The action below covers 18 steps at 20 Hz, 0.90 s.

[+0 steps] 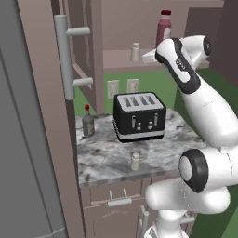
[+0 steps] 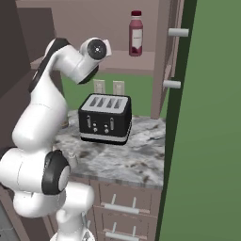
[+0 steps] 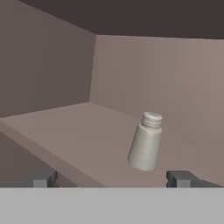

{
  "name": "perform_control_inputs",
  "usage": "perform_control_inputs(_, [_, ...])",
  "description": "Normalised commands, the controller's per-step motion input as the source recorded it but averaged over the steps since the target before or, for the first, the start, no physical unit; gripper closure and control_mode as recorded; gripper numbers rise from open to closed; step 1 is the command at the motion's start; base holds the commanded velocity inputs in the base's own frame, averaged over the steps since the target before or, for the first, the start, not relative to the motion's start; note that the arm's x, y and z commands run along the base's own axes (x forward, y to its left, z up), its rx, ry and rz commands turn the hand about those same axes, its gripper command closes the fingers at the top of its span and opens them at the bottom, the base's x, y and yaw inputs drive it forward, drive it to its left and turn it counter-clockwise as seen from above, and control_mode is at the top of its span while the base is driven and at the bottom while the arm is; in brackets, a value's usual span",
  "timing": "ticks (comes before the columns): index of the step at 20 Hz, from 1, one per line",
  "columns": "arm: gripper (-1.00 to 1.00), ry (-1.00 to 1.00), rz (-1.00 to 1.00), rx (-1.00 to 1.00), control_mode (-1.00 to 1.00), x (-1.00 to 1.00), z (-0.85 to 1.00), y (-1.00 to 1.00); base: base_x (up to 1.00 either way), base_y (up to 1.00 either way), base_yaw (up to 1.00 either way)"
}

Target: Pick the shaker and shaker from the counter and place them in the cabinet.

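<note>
We are holding our gripper (image 3: 112,178) spread wide, freeing one beige-grey cylindrical shaker (image 3: 145,142) onto the mauve-brown cabinet's shelf board (image 3: 65,127).

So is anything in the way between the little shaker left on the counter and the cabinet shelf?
Nothing visible sits right above the counter shaker, and the cabinet stands open. The toaster stands behind it, under the shelf, so the shaker has to go up past it. The gripper is open by the shelf shaker.
</note>
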Motion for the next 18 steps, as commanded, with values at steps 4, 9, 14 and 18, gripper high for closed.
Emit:
perform_control_inputs(4, [-1.00,-0.03,0.02,0.00,-1.00,-0.88,-0.11,0.00,0.00,0.00,0.00])
perform_control_inputs(9, [-1.00,0.00,0.07,-0.03,-1.00,-0.59,-0.43,0.00,0.00,0.00,0.00])
perform_control_inputs(14, [-1.00,0.00,0.10,-0.09,-1.00,-0.24,-0.81,0.00,0.00,0.00,0.00])
perform_control_inputs(18, [-1.00,0.05,0.12,-0.12,-1.00,-0.01,-0.91,0.00,0.00,0.00,0.00])
